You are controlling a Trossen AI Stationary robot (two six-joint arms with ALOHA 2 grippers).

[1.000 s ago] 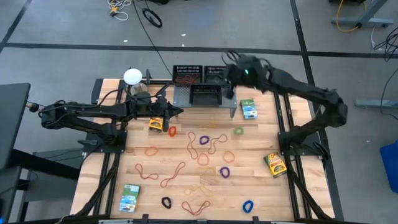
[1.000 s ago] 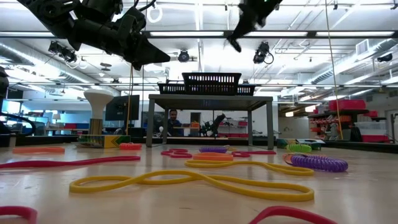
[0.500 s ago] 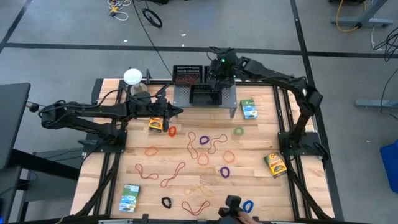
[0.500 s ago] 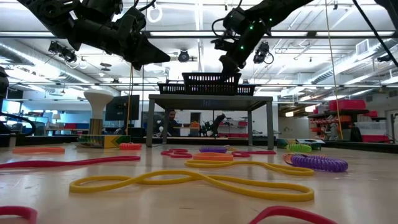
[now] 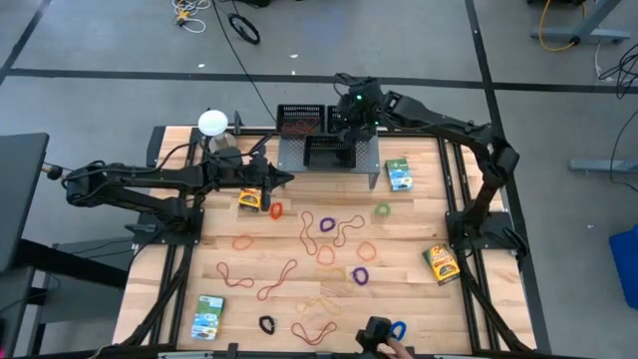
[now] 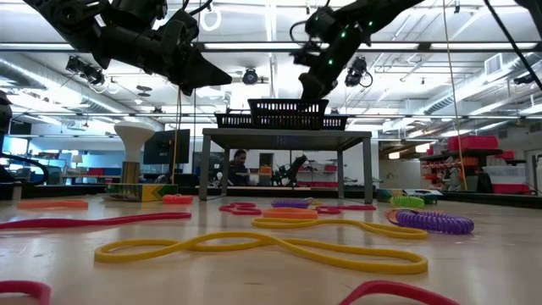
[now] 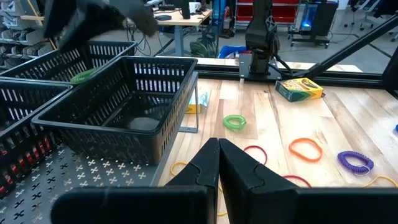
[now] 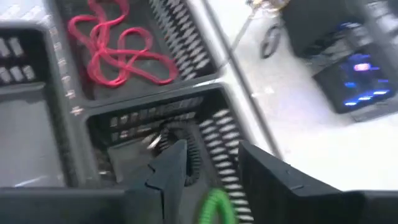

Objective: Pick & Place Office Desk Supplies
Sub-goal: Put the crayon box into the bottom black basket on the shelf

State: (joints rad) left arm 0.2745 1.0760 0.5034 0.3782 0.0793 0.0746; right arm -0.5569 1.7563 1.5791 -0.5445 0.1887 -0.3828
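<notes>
A: Where was the right gripper (image 5: pixel 351 112)?

B: Over the black mesh trays (image 5: pixel 327 152) on the grey shelf (image 5: pixel 371 165) at the table's far edge, fingers apart. The right wrist view showed a green coiled band (image 8: pixel 214 205) below them, in a tray, and red bands (image 8: pixel 118 53) lying in a neighbouring tray.

A: And the left gripper (image 5: pixel 284 179)?

B: Fingers together, empty, hovering just left of the shelf. Loose rubber bands (image 5: pixel 329 225) and card boxes (image 5: pixel 399 174) lay across the table (image 5: pixel 419 309).

One camera looks straight down on the table (image 5: pixel 419 214); another sits level at its near edge. Both show the shelf (image 5: pixel 327 152).
</notes>
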